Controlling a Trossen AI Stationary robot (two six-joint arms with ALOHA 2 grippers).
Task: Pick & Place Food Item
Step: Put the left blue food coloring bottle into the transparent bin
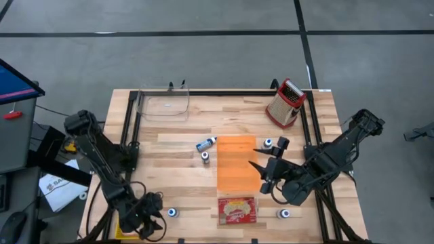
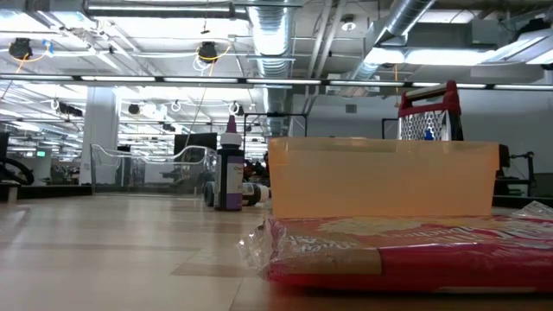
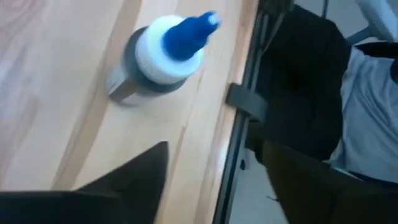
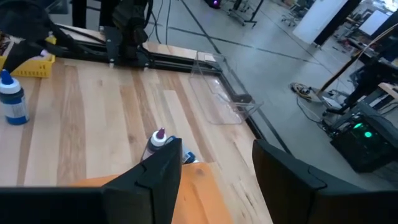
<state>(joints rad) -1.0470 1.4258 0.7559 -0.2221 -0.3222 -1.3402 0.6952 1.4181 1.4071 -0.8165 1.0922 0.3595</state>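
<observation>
The red food packet [image 1: 237, 210] lies at the bench's [image 1: 176, 183] six o'clock edge, touching the orange bin [image 1: 237, 165]. The right gripper [image 1: 263, 169] hovers over that bin, fingers spread. The left gripper [image 1: 150, 227] moves at seven o'clock, fingers parted.

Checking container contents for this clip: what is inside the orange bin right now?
In the high view the orange bin looks empty. The right pincer hangs open over its right edge, covering a little of it. The red food packet lies on the table just outside.
</observation>
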